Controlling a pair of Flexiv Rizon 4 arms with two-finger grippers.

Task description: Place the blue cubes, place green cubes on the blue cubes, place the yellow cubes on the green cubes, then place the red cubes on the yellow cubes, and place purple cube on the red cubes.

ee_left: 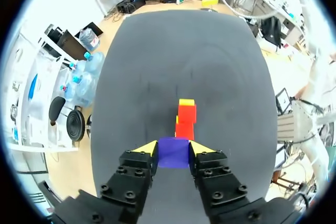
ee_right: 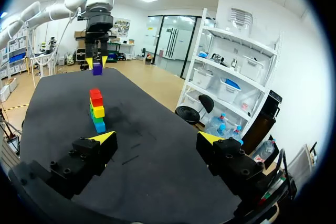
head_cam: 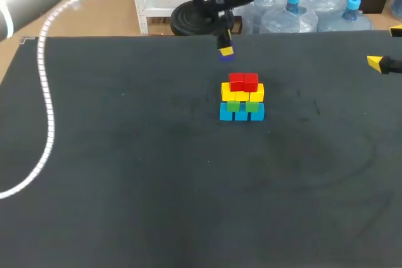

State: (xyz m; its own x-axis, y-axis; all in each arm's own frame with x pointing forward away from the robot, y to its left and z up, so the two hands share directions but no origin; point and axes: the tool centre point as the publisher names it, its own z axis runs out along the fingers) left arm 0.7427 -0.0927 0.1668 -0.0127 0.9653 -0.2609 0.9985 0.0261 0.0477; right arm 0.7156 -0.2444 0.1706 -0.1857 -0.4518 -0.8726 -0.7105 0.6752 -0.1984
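Note:
A stack stands mid-table: blue cubes at the base, green cubes on them, yellow cubes above, red cubes on top. My left gripper hangs above and just behind the stack, shut on a purple cube. In the left wrist view the purple cube sits between the yellow tips, with the red cubes just ahead. My right gripper stands open at the table's far right edge; from the right wrist view, its gripper faces the stack and the left gripper.
The black table spreads wide around the stack. A white cable from my left arm hangs over the table's left side.

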